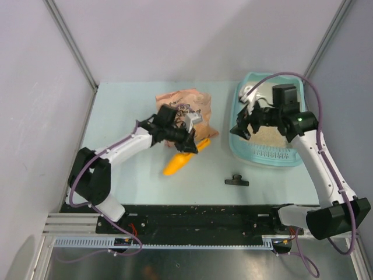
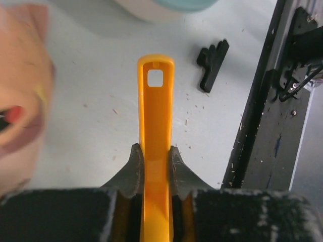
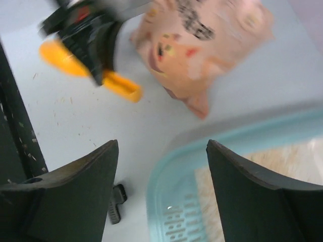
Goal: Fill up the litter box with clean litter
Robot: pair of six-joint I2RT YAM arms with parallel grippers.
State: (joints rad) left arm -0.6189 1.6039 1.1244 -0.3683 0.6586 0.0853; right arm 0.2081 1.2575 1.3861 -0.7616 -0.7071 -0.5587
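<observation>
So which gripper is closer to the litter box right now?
Right. The right gripper hangs open over the litter box at its left rim. The left gripper is off to the box's left, shut on the orange scoop near the printed bag.

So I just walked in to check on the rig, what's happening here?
The left gripper is shut on the handle of the orange scoop, beside the pink-orange printed bag. The right gripper hangs open above the grille end of the light-teal litter box, which already holds pale beige litter. A small black part lies on the table near the arms.
</observation>
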